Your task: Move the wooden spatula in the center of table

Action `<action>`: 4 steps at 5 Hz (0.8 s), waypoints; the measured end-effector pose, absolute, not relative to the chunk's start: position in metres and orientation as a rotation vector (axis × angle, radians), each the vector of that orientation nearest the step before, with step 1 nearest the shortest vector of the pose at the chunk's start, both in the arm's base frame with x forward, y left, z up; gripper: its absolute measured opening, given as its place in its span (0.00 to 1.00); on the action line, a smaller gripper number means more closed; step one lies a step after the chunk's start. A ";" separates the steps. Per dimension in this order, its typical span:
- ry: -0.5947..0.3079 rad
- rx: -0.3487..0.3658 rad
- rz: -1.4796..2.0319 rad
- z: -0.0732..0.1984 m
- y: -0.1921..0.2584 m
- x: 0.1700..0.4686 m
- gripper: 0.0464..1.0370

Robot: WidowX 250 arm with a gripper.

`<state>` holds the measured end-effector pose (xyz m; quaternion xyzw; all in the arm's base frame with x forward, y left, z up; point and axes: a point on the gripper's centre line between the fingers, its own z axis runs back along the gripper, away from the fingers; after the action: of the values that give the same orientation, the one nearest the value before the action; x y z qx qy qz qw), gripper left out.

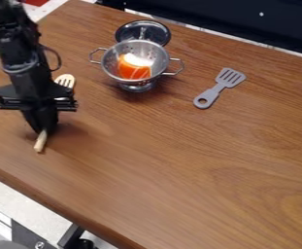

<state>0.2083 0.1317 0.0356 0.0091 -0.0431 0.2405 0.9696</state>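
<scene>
On the left of the desk (205,160), you have the wooden spatula (41,142) running beneath the gripper (44,129), handle end and slotted head exposed; the jaws are clamped on it. Note the two-handled metal colander (111,59), which stands between it and the gray slotted spatula (219,86), contains an orange-and-white item (132,72), and has a metal lid (128,33) directly behind.
</scene>
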 end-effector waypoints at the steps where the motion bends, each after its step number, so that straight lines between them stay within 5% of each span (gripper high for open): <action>1: -0.065 0.011 0.561 0.040 0.126 0.206 0.03; 4: -0.117 0.008 0.536 0.059 0.088 0.200 0.03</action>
<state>0.2005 0.0878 0.0594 0.0037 -0.0576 0.2646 0.9626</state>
